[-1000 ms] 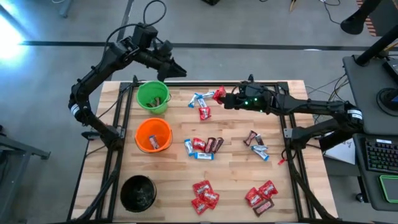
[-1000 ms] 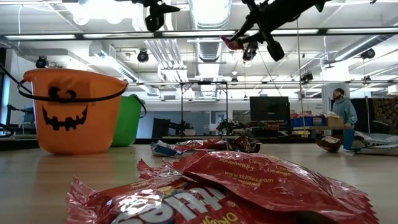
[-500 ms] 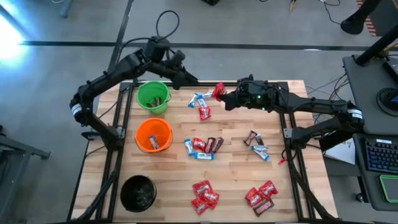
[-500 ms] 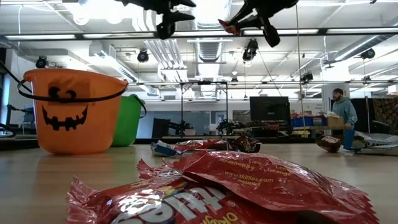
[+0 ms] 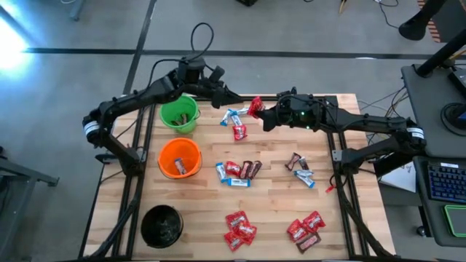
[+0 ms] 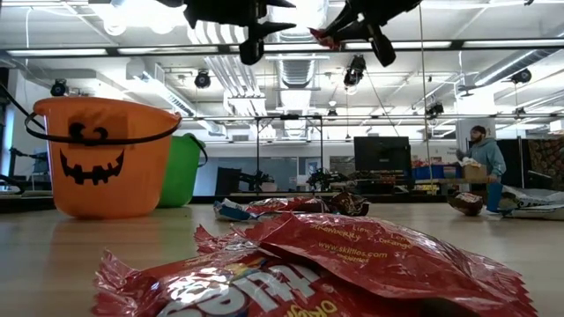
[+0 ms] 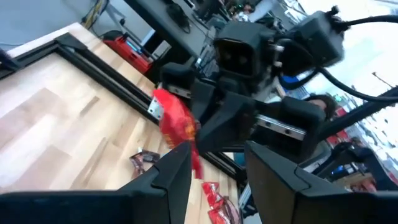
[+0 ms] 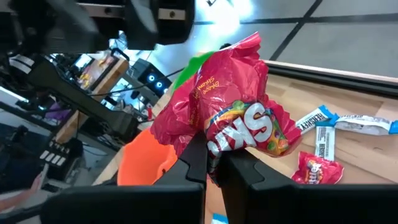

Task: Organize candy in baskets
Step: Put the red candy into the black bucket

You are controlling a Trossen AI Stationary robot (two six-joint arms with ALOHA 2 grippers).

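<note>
Candy lies scattered over my bench (image 5: 204,207), and one red packet (image 5: 255,108) hangs in the air above the far edge. Going from the left: the black basket (image 5: 161,225) stands at the near left corner, the orange basket (image 5: 179,158) further back along the left edge, and the green basket (image 5: 179,113) near the far left corner. I have the left gripper (image 5: 230,100) reaching out past the green basket's rim, its fingers (image 7: 177,171) parted with nothing between them, pointed at the red packet and just short of it. The right gripper (image 5: 263,116) comes in from the right, pinched tight on that packet's lower end; in its wrist view I read a bright printed wrapper (image 8: 233,118) bulging above the two fingers (image 8: 196,158). Below the packet, near the far edge, blue-and-white sweets (image 5: 233,116) lie beside a small red one (image 5: 239,132). A mixed row (image 5: 238,172) sits mid-bench, another small cluster (image 5: 300,169) to its right, and red piles (image 5: 239,228) lie along the near edge, the second pile (image 5: 306,229) toward the near right corner.
</note>
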